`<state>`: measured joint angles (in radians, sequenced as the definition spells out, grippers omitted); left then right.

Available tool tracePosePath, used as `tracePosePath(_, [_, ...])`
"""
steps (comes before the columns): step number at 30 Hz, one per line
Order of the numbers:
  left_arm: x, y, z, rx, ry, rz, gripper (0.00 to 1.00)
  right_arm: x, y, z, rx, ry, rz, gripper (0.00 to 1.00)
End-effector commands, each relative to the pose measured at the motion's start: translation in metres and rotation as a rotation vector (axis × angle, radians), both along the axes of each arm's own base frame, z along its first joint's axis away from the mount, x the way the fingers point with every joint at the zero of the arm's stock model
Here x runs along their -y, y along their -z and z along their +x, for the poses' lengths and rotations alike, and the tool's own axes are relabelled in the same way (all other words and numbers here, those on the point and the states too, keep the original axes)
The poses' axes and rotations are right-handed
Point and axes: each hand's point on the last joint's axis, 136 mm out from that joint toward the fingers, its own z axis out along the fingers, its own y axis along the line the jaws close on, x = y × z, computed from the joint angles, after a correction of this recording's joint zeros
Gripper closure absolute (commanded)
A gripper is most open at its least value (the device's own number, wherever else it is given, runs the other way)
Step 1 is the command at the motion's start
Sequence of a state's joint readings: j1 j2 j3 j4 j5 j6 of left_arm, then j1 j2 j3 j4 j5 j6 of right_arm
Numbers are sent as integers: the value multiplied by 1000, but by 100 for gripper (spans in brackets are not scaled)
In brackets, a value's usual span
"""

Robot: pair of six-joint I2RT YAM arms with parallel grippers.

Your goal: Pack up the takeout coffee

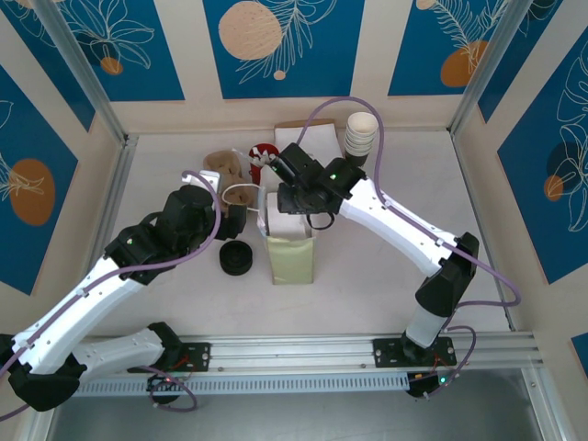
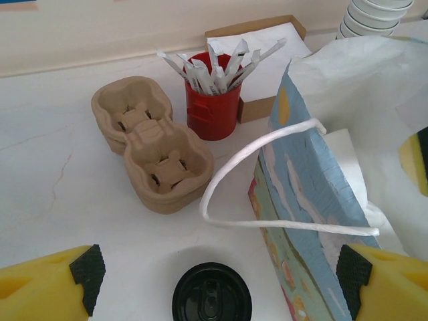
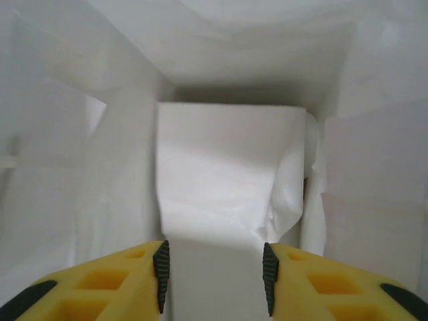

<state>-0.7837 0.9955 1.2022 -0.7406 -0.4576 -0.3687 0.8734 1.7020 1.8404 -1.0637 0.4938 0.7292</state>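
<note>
Takeout coffee bag (image 1: 292,262), blue-printed outside, white inside, around parted right hand (image 3: 214,274)

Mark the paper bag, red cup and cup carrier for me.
paper bag (image 2: 314,200), left wrist view, printed side panel.
red cup (image 2: 212,115), left wrist view, front wall.
cup carrier (image 2: 144,135), left wrist view, ridge between its wells.

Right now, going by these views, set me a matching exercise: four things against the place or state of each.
Things:
1. red cup
2. pulp carriers
3. right gripper
4. cup stack

Descriptions:
A. white, lidless, far right
B. inside the paper bag, jaws apart
C. holds wrapped sticks
D. tan, empty, left of the red cup

Pairs: 1-C, 2-D, 3-B, 4-A
</note>
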Motion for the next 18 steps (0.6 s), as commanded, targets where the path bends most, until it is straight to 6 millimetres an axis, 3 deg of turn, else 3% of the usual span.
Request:
tracePosePath(1, [-3, -8, 2, 25, -27, -24, 9, 4, -41, -5, 72, -33, 62, 54])
tracePosePath(9, [-15, -39, 11, 113, -74, -5, 5, 27, -106, 2, 249, -52, 156, 53])
tracePosePath(13, [-24, -62, 16, 179, -76, 30, 0, 54, -126, 8, 327, -20, 117, 51])
tracePosePath(18, [-53, -80, 25, 271, -151, 83, 0, 104, -136, 12, 415, 63, 82, 44])
